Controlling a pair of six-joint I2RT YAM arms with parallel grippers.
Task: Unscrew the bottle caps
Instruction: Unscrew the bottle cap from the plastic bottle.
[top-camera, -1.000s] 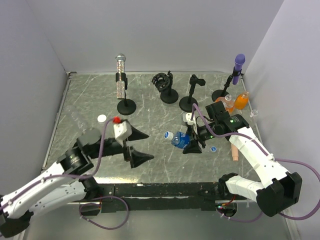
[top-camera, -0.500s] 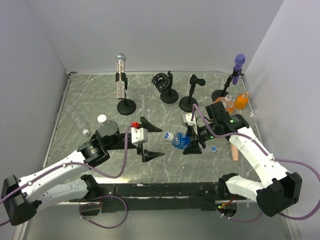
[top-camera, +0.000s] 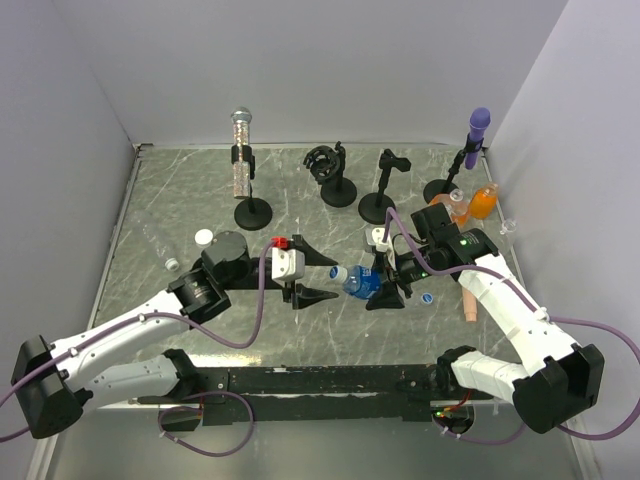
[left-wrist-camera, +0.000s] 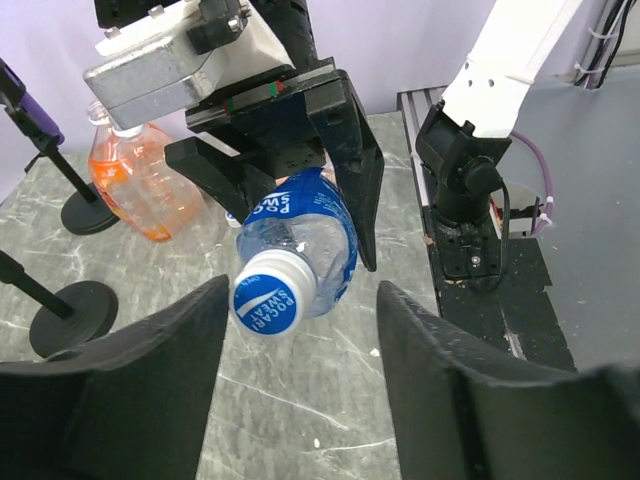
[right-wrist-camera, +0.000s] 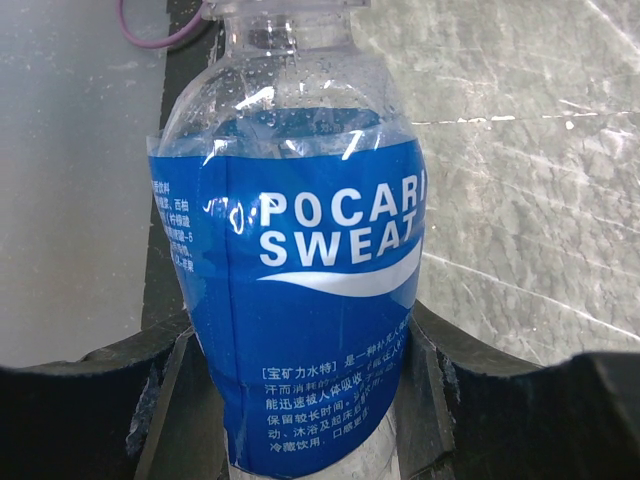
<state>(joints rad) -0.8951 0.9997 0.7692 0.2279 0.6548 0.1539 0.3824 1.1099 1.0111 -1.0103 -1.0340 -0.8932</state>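
Observation:
A clear bottle with a blue label (top-camera: 358, 282) hangs tilted above the table, its body clamped in my right gripper (top-camera: 385, 280). The right wrist view shows the label (right-wrist-camera: 300, 280) filling the space between the two fingers of the right gripper (right-wrist-camera: 305, 400). Its blue cap (top-camera: 338, 271) points left toward my left gripper (top-camera: 328, 275). In the left wrist view the cap (left-wrist-camera: 272, 298) sits level with the fingertips of the left gripper (left-wrist-camera: 302, 290), close to the left finger (left-wrist-camera: 130, 380). A wide gap separates it from the right finger (left-wrist-camera: 450, 380). The left jaws stand open around it.
Two orange bottles (top-camera: 482, 201) (top-camera: 455, 205) stand at the back right, near a purple microphone (top-camera: 478, 125). A silver microphone (top-camera: 241, 150) and black stands (top-camera: 340, 190) (top-camera: 377, 205) line the back. Loose caps lie on the table: white (top-camera: 204, 237), blue (top-camera: 427, 297).
My left arm has swung right, bringing its gripper up to the bottle's cap, and its jaws have narrowed. The right gripper and the bottle have stayed still.

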